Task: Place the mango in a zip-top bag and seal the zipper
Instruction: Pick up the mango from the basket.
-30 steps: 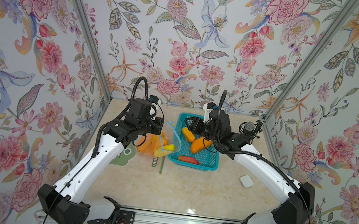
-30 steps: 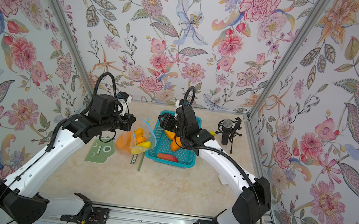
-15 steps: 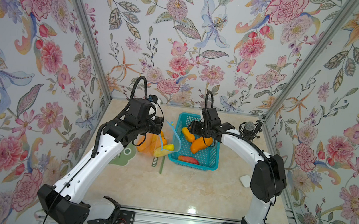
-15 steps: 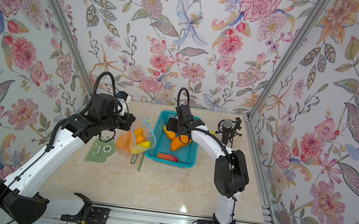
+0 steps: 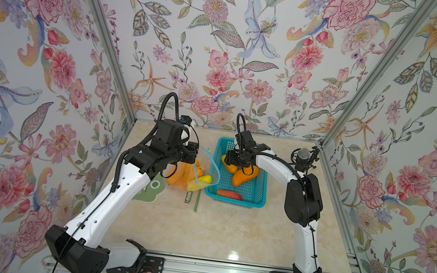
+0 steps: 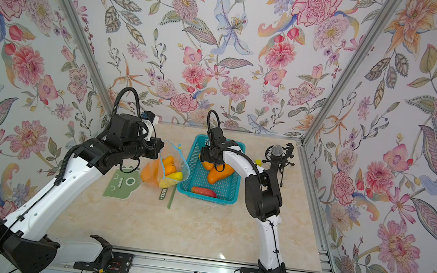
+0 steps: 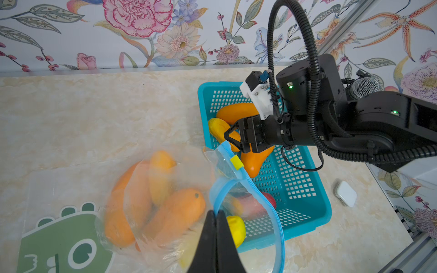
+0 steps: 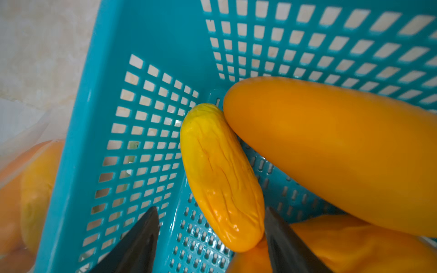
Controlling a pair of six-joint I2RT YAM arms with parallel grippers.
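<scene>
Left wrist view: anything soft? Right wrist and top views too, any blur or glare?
Left wrist: bag and the fruit inside look smeared, basket sharp. Right wrist: yellow mango crisp, right claw soft-edged. In both top views: small glare spot on the table, front edge.

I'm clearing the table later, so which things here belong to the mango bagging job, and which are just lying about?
Job: bag, mangoes, basket.
Lying about: microphone, another clear bag with a green figure and green strip, white box.
</scene>
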